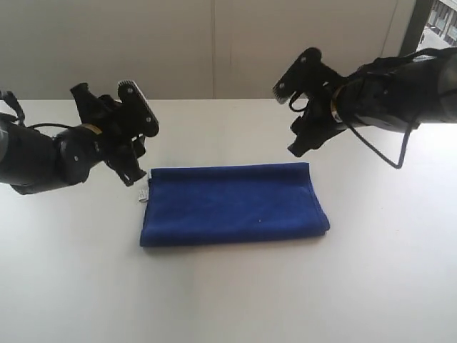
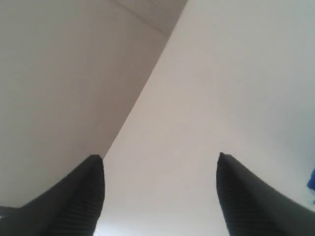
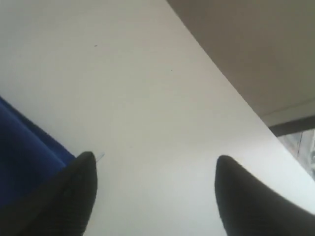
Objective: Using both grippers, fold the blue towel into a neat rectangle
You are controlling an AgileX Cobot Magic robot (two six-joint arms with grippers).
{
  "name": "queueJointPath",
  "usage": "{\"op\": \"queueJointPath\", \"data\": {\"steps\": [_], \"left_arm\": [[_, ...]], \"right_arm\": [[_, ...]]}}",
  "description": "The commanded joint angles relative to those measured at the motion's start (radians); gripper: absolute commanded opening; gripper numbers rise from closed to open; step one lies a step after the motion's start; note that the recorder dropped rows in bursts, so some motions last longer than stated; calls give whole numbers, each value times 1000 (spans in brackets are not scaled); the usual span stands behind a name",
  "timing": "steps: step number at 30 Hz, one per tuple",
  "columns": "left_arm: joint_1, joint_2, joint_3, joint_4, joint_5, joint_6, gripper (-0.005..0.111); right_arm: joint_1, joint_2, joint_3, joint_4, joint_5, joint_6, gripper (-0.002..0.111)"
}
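Blue towel [image 1: 232, 204] lies flat mid-desk as a folded rectangle, thick fold along its front edge, small white tag [image 1: 142, 193] at the left end. White desk [image 1: 228, 300] bare round it. Left tool [image 1: 103, 89] hangs above the desk just off the towel's back-left corner, jaws wide apart, nothing btwn them. Right tool [image 1: 295, 71] is up off the desk near the back-right corner, also spread wide and empty. Neither touches the cloth. Right wrist cam shows towel edge [image 3: 24, 147] beside one finger [image 3: 74, 196].
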Motion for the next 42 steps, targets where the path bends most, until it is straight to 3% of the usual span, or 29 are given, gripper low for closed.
{"op": "queueJointPath", "data": {"steps": [1,2,3,6,9,12,15,17,24,37,42], "left_arm": [[-62,-126,8,-265,219,-43,42],[-78,-159,8,-258,356,-103,20],[-83,-165,8,-226,421,-140,5],[-89,-141,8,-193,499,-266,1],[-85,-91,8,-193,545,-288,0],[-85,-40,8,-193,599,-294,0],[-85,-1,8,-193,616,-308,0],[-85,13,8,-193,616,-313,0],[-85,19,8,-181,614,-313,0],[-85,89,8,-168,621,-313,0],[-85,91,8,-168,614,-313,0]], "right_arm": [[-7,-75,2,43,57,211,41],[-7,-84,17,88,31,191,13],[-7,-87,25,121,16,173,1],[-7,-72,31,266,35,68,0],[-7,-37,29,451,70,-128,0],[-7,20,-3,774,159,-515,0],[-29,95,-123,1203,393,-993,0],[-53,152,-217,1385,495,-1143,0],[-77,289,-376,1395,500,-1116,0],[-77,356,-381,1322,247,-1098,0],[-77,321,-381,1282,330,-1070,0]]}}
